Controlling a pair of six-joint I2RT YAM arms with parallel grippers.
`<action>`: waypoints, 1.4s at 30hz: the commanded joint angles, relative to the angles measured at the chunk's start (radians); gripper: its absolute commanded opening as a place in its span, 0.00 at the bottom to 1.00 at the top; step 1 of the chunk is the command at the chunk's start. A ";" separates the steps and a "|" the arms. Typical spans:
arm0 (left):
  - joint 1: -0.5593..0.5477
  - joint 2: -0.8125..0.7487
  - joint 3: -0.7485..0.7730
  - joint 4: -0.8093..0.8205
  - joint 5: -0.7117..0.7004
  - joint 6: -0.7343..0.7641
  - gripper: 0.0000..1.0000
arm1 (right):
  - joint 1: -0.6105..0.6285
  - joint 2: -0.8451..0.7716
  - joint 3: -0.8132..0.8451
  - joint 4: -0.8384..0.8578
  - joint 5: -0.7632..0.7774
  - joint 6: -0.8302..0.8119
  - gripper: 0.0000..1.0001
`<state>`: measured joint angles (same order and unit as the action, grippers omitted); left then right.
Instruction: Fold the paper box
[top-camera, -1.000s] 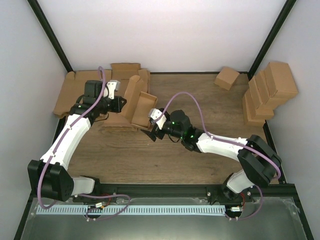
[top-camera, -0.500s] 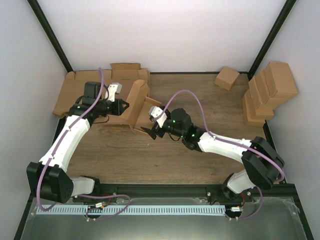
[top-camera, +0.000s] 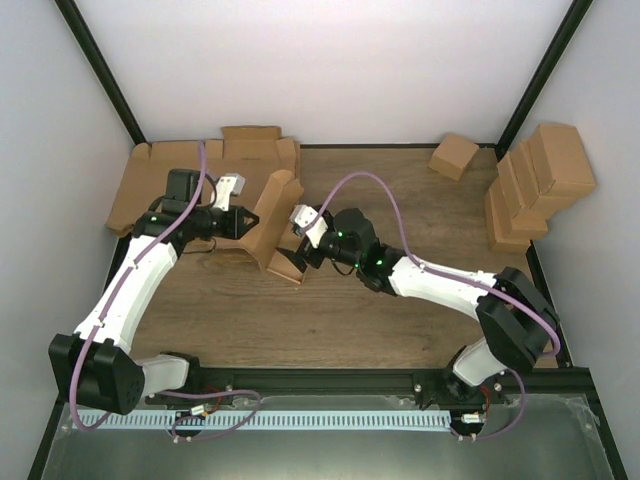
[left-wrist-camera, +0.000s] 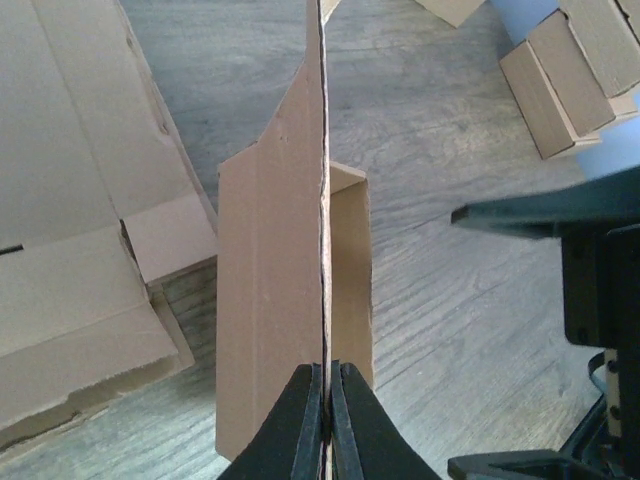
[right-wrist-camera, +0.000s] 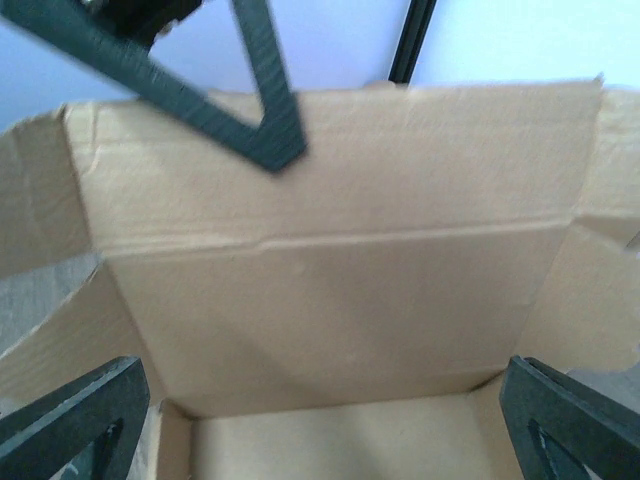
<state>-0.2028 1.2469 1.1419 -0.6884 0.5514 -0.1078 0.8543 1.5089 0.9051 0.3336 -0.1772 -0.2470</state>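
Although the task is well begun, I judge it about half done. On the wooden table (top-camera: 250, 320), which fills the middle of the top view, the biggest pieces are the flat cardboard sheets (top-camera: 150, 185) at the upper left. Next in size is the stack of finished boxes (top-camera: 545, 175) at the far right.

The paper box (top-camera: 275, 215) stands left of centre, between the two arms and just right of the flat sheets. It is plain brown and already has depth. The right wrist view looks into an open trough (right-wrist-camera: 330, 300) with a back wall, a floor and two side panels, and a crease line runs across the back wall. One tall panel (left-wrist-camera: 270, 300) rises on edge, and a shorter wall sits close behind it. As far as the pictures show, the top is open and no flap is tucked, so closing the flaps and the lid is left to do.

The left gripper (left-wrist-camera: 327, 375), low in its own view, has its jaws pressed together on the thin edge of that tall panel. The right gripper (right-wrist-camera: 320, 400) has its jaws spread wide at the mouth of the trough and holds nothing. A small carton (top-camera: 454, 156) sits apart at the upper right.
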 joint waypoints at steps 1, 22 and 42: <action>-0.007 -0.023 -0.016 -0.025 0.027 0.024 0.04 | 0.005 0.021 0.103 -0.037 0.021 -0.030 1.00; -0.086 0.015 -0.017 -0.077 0.031 0.046 0.04 | 0.005 -0.062 0.012 0.019 0.042 -0.003 1.00; -0.240 0.042 -0.018 -0.135 -0.004 0.064 0.04 | -0.017 -0.295 -0.146 -0.041 0.009 0.199 1.00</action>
<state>-0.4267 1.2915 1.1271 -0.8085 0.5388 -0.0528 0.8402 1.1950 0.7719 0.2394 -0.1028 -0.0250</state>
